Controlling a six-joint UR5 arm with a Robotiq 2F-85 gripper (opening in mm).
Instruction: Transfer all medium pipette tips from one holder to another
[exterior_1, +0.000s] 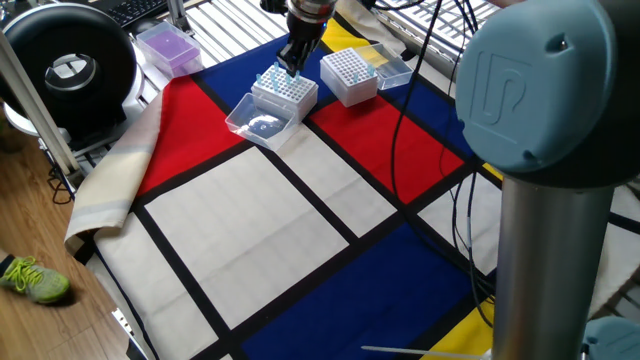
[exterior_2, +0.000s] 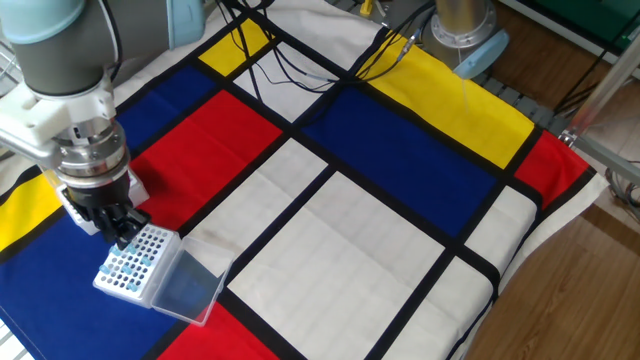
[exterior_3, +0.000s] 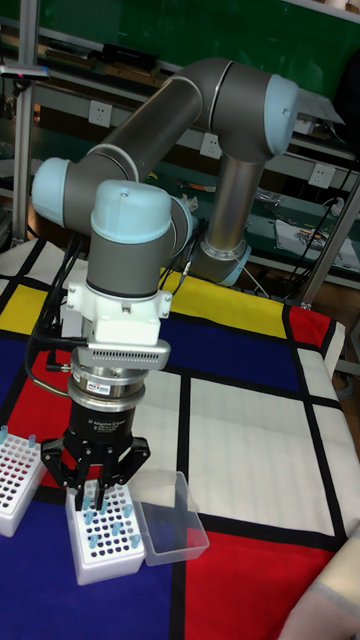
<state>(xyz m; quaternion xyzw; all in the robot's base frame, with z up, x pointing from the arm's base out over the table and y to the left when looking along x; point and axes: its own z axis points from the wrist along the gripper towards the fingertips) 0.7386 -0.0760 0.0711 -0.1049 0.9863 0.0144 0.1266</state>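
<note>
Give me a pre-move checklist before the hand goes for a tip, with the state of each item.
1. Hand is over the holder with tips: ok.
2. Fingers are spread, ready to close: ok, open in the tall fixed view.
3. Medium pipette tips stand upright in that holder: ok.
4. Nothing is carried between the fingers: ok, none seen.
5. Fingers are lined up on one single tip: cannot tell, too small.
6. Second holder stands beside it, top uncovered: ok.
</note>
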